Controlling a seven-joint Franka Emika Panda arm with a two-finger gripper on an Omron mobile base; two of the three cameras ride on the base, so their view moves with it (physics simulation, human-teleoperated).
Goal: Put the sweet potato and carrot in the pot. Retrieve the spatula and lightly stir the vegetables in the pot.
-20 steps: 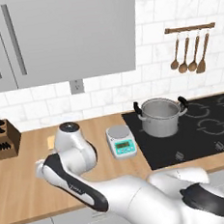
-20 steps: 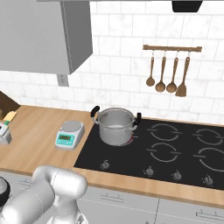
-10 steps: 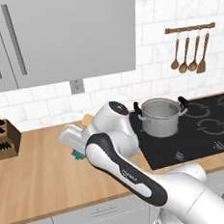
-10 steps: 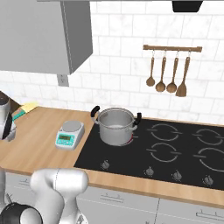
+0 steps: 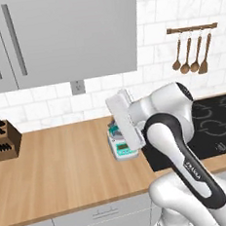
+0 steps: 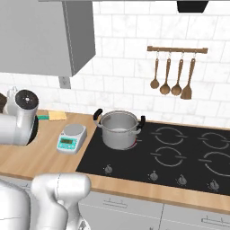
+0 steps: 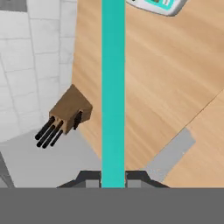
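The claw (image 7: 113,181) is clamped on the spatula (image 7: 113,87), whose teal handle runs straight up the middle of the hand view from between the two fingertips; its tan blade is out of that picture. In the right base view a bit of teal and tan (image 6: 51,116) shows just behind the arm, above the counter (image 6: 40,157) and to the left of the kitchen scale (image 6: 71,137). So the fetching of the spatula looks done. The pot (image 6: 118,129) stands on the leftmost burner of the stove (image 6: 179,157), well to the right of the held tool. Its inside is not clear enough here to tell whether the sweet potato and carrot lie in it; neither lies on the open counter, which suggests they may already be inside, but that is a guess. What is left, as I judge it, is to carry the spatula across to the pot, lower the blade in, and stir lightly. A knife block (image 5: 2,140) sits far off at the counter's left end.
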